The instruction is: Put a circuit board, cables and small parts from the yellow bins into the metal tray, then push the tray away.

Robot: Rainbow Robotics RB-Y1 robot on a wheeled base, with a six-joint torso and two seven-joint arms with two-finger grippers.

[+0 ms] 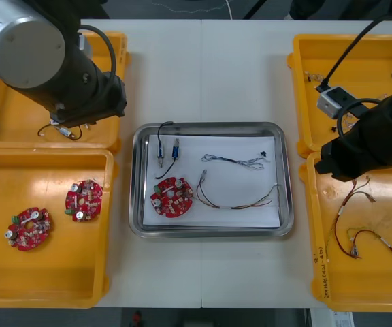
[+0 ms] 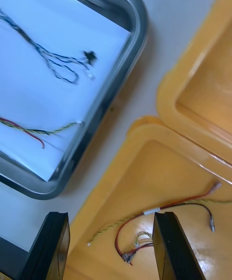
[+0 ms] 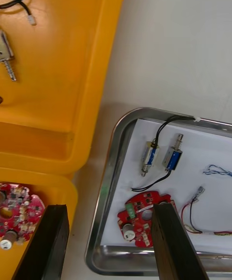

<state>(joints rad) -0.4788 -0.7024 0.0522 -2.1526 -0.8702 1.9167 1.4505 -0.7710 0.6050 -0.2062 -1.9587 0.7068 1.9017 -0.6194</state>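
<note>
Front view, arms (image 1: 87,88) cover both hands, left hand (image 3: 110,207), right hand (image 2: 111,214) released beside metal tray (image 1: 209,231) (wrist views)

Shiny-rimmed metal tray (image 1: 213,231), white matt inside; glossy plastic yellow bins (image 1: 46,276).

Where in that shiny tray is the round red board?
Front view: the circuit board lies in the metal tray's near-left corner, beside the small metal parts and the red and yellow cable.
</note>
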